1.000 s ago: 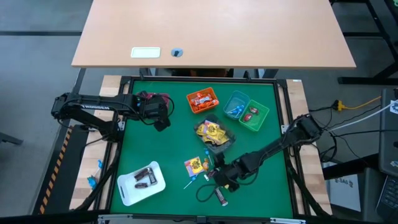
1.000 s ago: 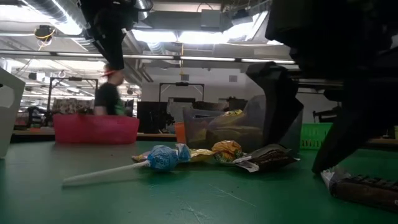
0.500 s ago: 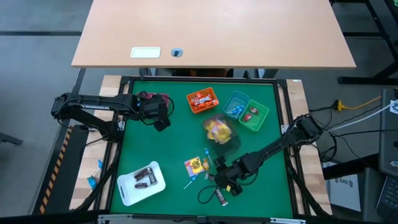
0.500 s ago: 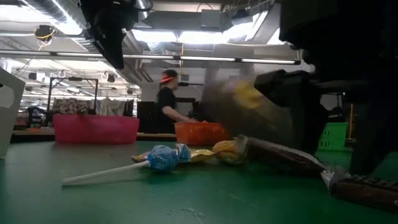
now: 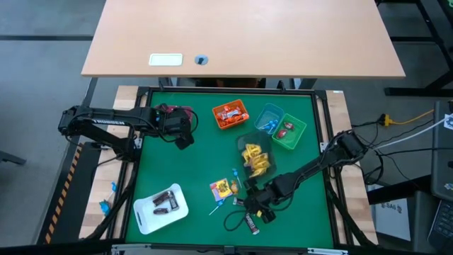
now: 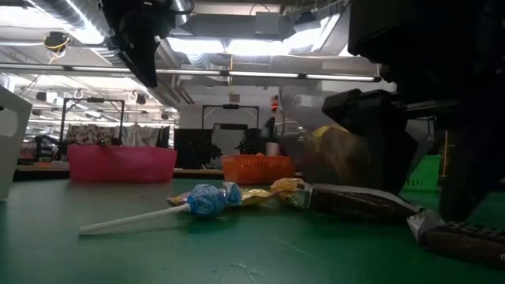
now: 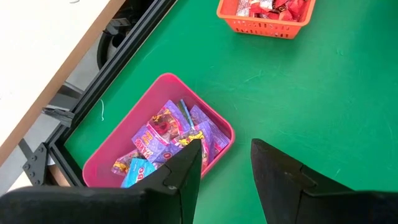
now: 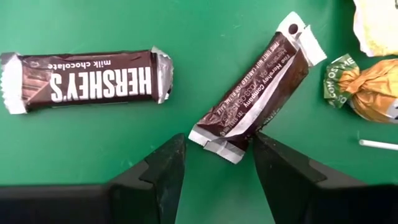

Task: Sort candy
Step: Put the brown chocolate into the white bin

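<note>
Loose candy lies near the table's near edge: a yellow packet (image 5: 222, 188), a blue lollipop (image 6: 207, 199) and two brown Hershey bars (image 8: 87, 81) (image 8: 252, 99). My right gripper (image 8: 217, 171) (image 5: 257, 204) is open and low over the mat, with the second bar's lower end (image 8: 219, 138) between its fingertips. I cannot tell whether a finger touches it. My left gripper (image 7: 225, 165) (image 5: 182, 134) hangs open above the pink bin (image 7: 106, 155) of purple packets.
An orange bin (image 5: 231, 113), a blue bin (image 5: 269, 119) and a green bin (image 5: 290, 132) stand toward the far edge. A dark bin of yellow sweets (image 5: 255, 159) sits mid-table beside my right arm. A white tray (image 5: 145, 216) with brown bars lies near-left. A gold-wrapped sweet (image 8: 370, 90) is close by.
The dark bin of yellow sweets has slid a little toward the table's right and near edges and turned about, blurred in between. The brown bar beside it now lies flatter on the mat. My right gripper has shifted slightly over that bar; my left arm kept still.
</note>
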Available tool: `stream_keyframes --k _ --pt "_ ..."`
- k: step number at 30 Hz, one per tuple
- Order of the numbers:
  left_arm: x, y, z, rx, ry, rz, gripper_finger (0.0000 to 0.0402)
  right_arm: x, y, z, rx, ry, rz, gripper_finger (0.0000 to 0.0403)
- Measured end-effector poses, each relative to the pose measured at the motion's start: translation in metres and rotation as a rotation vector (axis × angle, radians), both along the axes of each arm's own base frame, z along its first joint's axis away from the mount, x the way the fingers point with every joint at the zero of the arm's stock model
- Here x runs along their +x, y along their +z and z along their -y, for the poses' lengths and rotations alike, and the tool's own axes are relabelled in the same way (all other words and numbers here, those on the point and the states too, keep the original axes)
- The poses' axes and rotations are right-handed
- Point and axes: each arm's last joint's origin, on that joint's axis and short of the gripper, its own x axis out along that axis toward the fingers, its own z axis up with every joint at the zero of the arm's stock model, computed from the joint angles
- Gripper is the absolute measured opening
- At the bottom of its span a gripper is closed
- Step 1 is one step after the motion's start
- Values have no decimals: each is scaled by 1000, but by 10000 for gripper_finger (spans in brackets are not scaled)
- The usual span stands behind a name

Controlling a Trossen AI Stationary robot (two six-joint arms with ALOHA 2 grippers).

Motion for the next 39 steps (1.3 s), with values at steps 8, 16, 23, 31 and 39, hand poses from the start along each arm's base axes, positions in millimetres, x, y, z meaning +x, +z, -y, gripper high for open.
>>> stream_keyframes --k 8,16,23,31,39 --pt "0 0 0 0 0 0 128 10 23 -2 -95 -34 11 190" --pt "0 0 0 0 0 0 128 14 33 -5 -79 -28 -1 191" --pt "0 0 0 0 0 0 128 14 34 -7 -8 -70 -20 191" --pt "0 0 0 0 0 0 128 19 18 -10 12 -104 -53 191" --pt "1 0 0 0 -1 7 128 23 10 -9 25 -105 -63 191"
